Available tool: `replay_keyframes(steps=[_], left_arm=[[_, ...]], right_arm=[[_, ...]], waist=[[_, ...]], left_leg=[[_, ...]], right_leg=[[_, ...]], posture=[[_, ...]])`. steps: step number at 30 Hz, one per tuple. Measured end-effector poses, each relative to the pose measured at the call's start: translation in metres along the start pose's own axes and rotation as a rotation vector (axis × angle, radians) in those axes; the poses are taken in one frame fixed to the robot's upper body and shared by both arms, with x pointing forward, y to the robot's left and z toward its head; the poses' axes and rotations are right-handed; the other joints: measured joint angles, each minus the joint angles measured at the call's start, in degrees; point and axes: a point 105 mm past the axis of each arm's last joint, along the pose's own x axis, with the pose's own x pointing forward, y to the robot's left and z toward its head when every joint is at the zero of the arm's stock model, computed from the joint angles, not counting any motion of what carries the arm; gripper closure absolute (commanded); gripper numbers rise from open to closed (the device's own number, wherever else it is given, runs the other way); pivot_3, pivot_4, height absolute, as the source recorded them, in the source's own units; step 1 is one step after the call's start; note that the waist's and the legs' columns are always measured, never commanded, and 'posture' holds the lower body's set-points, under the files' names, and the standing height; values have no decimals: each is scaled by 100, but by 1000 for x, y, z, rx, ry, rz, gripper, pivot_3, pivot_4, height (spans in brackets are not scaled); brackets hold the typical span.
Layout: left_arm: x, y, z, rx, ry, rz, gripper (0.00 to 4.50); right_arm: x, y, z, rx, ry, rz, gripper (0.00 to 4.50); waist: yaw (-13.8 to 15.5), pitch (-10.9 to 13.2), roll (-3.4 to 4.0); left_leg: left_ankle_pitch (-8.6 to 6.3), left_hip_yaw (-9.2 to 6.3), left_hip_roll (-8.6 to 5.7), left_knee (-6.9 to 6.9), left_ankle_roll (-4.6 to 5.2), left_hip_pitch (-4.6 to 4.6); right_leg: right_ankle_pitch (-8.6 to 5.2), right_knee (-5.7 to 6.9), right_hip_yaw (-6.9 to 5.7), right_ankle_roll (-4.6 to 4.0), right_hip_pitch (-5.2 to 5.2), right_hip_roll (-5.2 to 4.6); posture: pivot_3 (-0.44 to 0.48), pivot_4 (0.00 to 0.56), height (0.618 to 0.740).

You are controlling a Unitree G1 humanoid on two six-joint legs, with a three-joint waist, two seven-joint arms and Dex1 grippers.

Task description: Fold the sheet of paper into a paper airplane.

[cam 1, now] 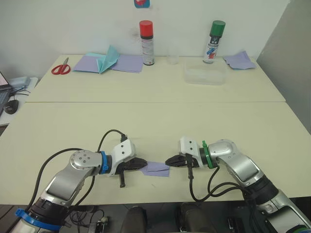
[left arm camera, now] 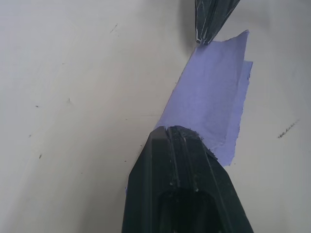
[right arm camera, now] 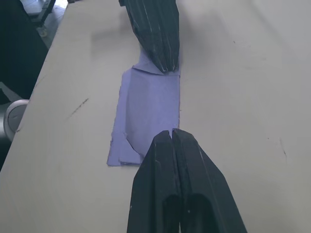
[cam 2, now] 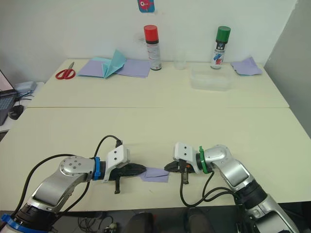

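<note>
Near the worktop's front edge, the clenched left hand [cam 1: 142, 164] and clenched right hand [cam 1: 168, 160] pin opposite ends of the folded lavender paper sheet [cam 1: 156, 168]; press evenly along the crease, avoid skewing it.

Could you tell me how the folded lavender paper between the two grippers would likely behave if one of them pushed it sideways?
The small folded lavender paper lies flat on the cream table, so it would probably slide rather than roll. It looks thin and layered, so likely very light and apt to buckle. With a black tip at each end, a one-sided push might pivot it.
</note>
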Motion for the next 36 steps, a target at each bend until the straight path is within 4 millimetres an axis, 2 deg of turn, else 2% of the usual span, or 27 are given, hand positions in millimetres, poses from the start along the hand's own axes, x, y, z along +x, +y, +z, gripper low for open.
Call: replay_keyframes(steps=[6,14,19,25,31,36], left_arm=[[-1,0,0,5,4,-1,4500],[0,2,5,3,-3,-14,4500],[11,5,15,-20,-56,14,4500],[24,-1,16,-21,-67,7,4500],[22,-3,12,4,-49,15,4500],[8,-1,3,20,-11,34,4500]], right_arm=[[22,3,-2,8,3,4,4482],[25,5,-2,-59,32,27,4482],[25,5,-3,-78,27,38,4482],[25,5,-3,-93,26,45,4482],[26,5,-3,-100,28,44,4482],[26,4,-3,-100,27,41,4482]], waist=[[-2,0,0],[0,0,0],[-4,0,-2],[-4,0,-3],[-6,-3,-4],[-15,-7,-1]], left_leg=[[0,-2,2,0,0,0],[0,-5,2,0,0,0],[0,1,0,3,0,-3],[0,-3,0,3,0,-3],[0,-1,0,3,0,0],[0,-3,5,2,0,4]], right_leg=[[0,0,-1,-1,-1,1],[0,1,-3,-1,0,4],[1,1,-3,1,-1,4],[1,2,0,1,-1,5],[1,2,0,1,1,5],[0,4,1,0,1,5]], posture=[[0,150,740],[0,150,740],[0,150,740],[0,150,740],[0,150,740],[0,150,740]])
